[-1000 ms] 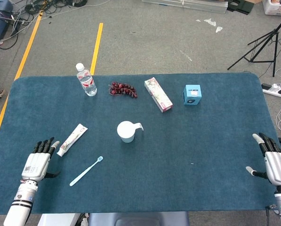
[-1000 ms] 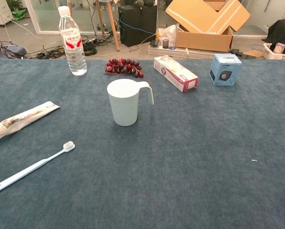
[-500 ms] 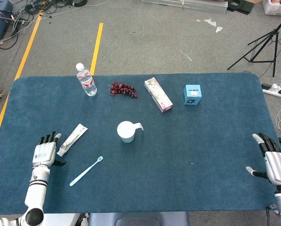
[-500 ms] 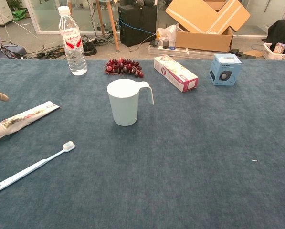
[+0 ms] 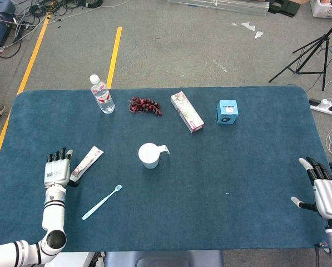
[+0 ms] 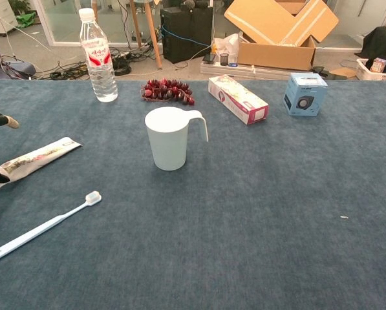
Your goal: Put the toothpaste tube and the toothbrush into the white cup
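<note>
Left hand [image 5: 57,168] now beside toothpaste tube [image 5: 86,162]

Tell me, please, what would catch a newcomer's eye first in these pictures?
Probably the white cup, standing upright near the middle of the blue table with its handle to the right. Next, the left hand, fingers apart, right beside the cap end of the toothpaste tube, with the toothbrush lying just nearer. Along the far edge sit a bottle, grapes, a long carton and a small blue box.
</note>
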Tool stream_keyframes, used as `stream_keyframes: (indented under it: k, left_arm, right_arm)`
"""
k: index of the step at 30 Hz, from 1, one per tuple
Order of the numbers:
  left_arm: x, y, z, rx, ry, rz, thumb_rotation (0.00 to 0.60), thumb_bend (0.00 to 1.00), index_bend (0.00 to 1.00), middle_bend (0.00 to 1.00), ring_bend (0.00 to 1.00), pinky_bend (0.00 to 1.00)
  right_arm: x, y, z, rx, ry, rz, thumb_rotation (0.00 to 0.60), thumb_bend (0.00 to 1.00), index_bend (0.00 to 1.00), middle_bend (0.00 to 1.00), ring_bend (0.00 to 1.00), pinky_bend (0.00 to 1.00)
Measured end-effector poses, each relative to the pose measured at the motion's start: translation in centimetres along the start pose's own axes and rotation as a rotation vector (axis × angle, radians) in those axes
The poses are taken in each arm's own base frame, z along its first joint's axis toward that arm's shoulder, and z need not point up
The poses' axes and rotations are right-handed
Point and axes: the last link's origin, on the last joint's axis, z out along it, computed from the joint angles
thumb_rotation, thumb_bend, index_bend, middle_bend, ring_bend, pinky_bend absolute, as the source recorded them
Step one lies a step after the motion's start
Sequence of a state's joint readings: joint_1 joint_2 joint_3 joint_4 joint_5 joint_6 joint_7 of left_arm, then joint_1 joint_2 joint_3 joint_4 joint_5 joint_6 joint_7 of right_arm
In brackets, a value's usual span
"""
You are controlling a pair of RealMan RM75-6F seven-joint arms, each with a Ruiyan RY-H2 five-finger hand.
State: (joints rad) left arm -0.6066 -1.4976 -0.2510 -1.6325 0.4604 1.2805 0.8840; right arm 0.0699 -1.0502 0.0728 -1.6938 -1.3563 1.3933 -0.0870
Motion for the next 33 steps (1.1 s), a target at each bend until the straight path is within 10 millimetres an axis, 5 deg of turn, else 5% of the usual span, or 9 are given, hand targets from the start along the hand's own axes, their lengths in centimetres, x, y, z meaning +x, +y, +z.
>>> stream_keyframes:
  k: [33]
  left_arm:
    - [-1.1, -0.1, 1.5, 0.048, 0.004, 0.096, 0.6, 0.0, 0.0, 0.0, 0.0, 0.01]
  right_arm:
    - [0.1, 0.1, 0.0, -0.001, 0.001, 0.003, 0.6, 0.02, 0.15, 0.11, 0.11, 0.37]
